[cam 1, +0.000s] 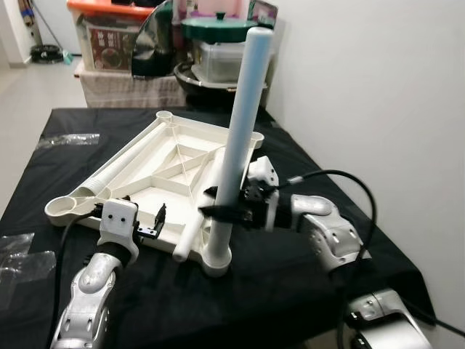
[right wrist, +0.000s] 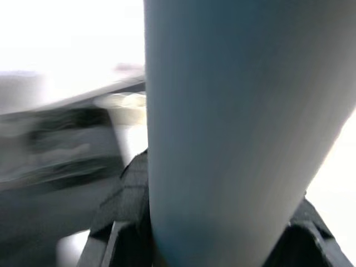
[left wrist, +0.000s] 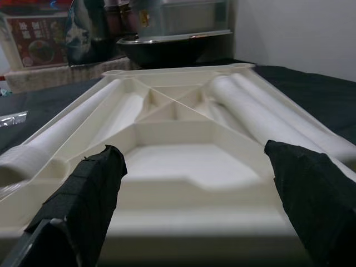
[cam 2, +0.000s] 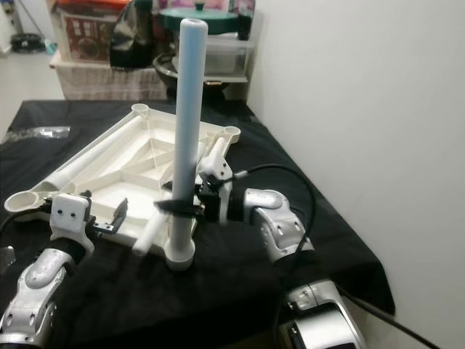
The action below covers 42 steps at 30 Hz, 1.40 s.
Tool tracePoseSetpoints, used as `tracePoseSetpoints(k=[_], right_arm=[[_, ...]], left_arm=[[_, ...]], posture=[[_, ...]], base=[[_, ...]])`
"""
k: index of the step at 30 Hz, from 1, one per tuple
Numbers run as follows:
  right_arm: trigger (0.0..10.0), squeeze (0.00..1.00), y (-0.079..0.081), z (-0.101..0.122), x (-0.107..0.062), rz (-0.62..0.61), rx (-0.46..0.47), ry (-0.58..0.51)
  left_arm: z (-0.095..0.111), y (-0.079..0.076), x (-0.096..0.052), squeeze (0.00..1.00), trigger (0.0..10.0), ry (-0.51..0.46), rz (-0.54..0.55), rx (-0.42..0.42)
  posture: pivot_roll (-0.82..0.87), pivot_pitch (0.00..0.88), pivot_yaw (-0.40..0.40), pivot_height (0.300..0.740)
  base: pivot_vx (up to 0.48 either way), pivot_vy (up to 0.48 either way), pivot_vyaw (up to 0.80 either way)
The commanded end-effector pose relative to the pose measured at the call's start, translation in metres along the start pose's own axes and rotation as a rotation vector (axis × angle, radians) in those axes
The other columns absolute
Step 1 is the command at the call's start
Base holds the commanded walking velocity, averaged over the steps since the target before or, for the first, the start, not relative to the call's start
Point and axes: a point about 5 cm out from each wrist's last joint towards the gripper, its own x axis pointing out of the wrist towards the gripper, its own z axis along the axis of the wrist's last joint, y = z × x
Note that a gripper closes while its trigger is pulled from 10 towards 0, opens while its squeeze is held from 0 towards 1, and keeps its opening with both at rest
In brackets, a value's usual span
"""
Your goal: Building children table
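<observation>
Standing leg [cam 1: 243, 123] within right gripper [cam 1: 227, 212]

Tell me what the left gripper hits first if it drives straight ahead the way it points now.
Probably the things stacked behind the table. The left gripper is open and aimed level, above the near rim of the upturned white tabletop, which looks close ahead, though depth is hard to judge.

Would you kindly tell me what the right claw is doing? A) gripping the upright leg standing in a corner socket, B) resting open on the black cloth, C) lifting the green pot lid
A: the right claw is shut on the upright leg, low down near the tabletop's corner socket.
</observation>
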Motion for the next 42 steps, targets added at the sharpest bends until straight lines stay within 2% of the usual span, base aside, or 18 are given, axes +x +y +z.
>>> tracePoseSetpoints(k=[1,2,3,4,5,7,9,10,15,16,23,27,30,31,32,35,40,42], right_arm=[[0.0,0.0,-0.042,-0.027,-0.023,-0.448,-0.033,0.161],[0.0,0.0,-0.052,-0.033,-0.034,-0.642,0.016,0.169],[0.0,0.0,-0.052,-0.033,-0.034,-0.642,0.016,0.169],[2.6,0.0,-0.044,-0.032,-0.034,-0.653,0.02,0.124],[10.0,0.0,-0.027,-0.032,-0.03,-0.615,0.049,0.085],[10.0,0.0,0.0,-0.03,-0.021,-0.478,0.076,0.018],[10.0,0.0,0.008,-0.03,-0.018,-0.425,0.087,-0.003],[10.0,1.0,0.014,-0.03,-0.017,-0.375,0.098,-0.035],[10.0,1.0,0.015,-0.03,-0.014,-0.384,0.122,-0.034],[10.0,0.0,0.012,-0.024,-0.013,-0.384,0.108,-0.043],[10.0,0.0,0.005,-0.011,-0.02,-0.327,0.124,-0.09],[10.0,0.0,0.006,-0.022,-0.039,-0.303,0.06,-0.015],[10.0,0.0,0.052,-0.07,-0.093,0.06,-0.04,0.264],[10.0,0.0,0.052,-0.07,-0.093,0.06,-0.04,0.264],[10.0,0.0,0.061,-0.08,-0.106,0.133,-0.049,0.322],[10.0,0.0,0.065,-0.083,-0.121,0.207,-0.064,0.368],[10.0,0.0,0.058,-0.077,-0.123,0.231,-0.104,0.371],[10.0,0.0,0.057,-0.056,-0.103,0.231,-0.129,0.248]], left_arm=[[-0.005,-0.001,-0.003,0.0,10.0,0.013,-0.002,-0.005],[-0.005,-0.002,-0.004,0.0,10.0,0.016,-0.003,-0.005],[-0.005,-0.002,-0.004,0.0,10.0,0.016,-0.003,-0.005],[-0.005,0.0,-0.005,0.0,10.0,0.018,-0.002,-0.006],[-0.005,0.001,-0.005,0.0,10.0,0.02,-0.003,-0.005],[-0.006,0.001,-0.005,0.0,10.0,0.023,-0.01,-0.004],[-0.006,0.0,-0.004,0.0,10.0,0.023,-0.015,-0.003],[-0.005,-0.002,-0.003,0.0,10.0,0.021,-0.022,0.0],[-0.004,-0.002,0.0,0.0,10.0,0.016,-0.02,-0.002],[-0.004,-0.001,-0.001,0.0,10.0,0.017,-0.017,-0.002],[-0.006,-0.001,-0.005,0.0,10.0,0.023,-0.013,-0.003],[-0.007,0.001,-0.008,0.0,10.0,0.027,-0.001,-0.003],[-0.01,0.006,-0.013,0.0,10.0,0.04,0.013,0.0],[-0.01,0.006,-0.013,0.0,10.0,0.04,0.013,0.0],[-0.01,0.005,-0.013,0.0,10.0,0.042,0.01,0.0],[-0.01,0.003,-0.01,0.0,10.0,0.041,0.002,-0.001],[-0.008,0.002,-0.006,0.0,10.0,0.035,-0.007,-0.002],[-0.007,0.002,-0.005,0.0,10.0,0.032,-0.006,0.0]], posture=[[0.06,0.0,-0.11,0.74],[0.06,0.0,-0.111,0.74],[0.06,0.0,-0.111,0.74],[0.06,0.0,-0.104,0.74],[0.05,0.0,-0.095,0.74],[0.05,0.0,-0.094,0.74],[0.05,0.0,-0.094,0.74],[0.05,0.0,-0.094,0.74],[0.05,0.0,-0.093,0.74],[0.05,0.0,-0.093,0.74],[0.05,0.0,-0.104,0.74],[0.05,0.0,-0.108,0.74],[0.02,0.0,-0.091,0.74],[0.02,0.0,-0.091,0.74],[0.01,0.0,-0.086,0.74],[0.0,0.0,-0.078,0.74],[0.0,0.0,-0.077,0.74],[0.01,0.0,-0.082,0.74]], base=[[0.0,0.0,0.0],[0.0,0.0,0.0],[0.0,0.0,0.0],[0.0,0.0,0.0],[0.0,0.0,0.0],[0.0,0.0,0.0],[0.0,0.0,0.0],[0.0,0.0,0.0],[0.0,0.0,0.0],[0.0,0.0,0.0],[0.0,0.0,0.0],[0.0,0.0,0.0],[0.0,0.0,0.0],[0.0,0.0,0.0],[0.0,0.0,0.0],[0.0,0.0,0.0],[0.0,0.0,0.0],[0.0,0.0,0.0]])
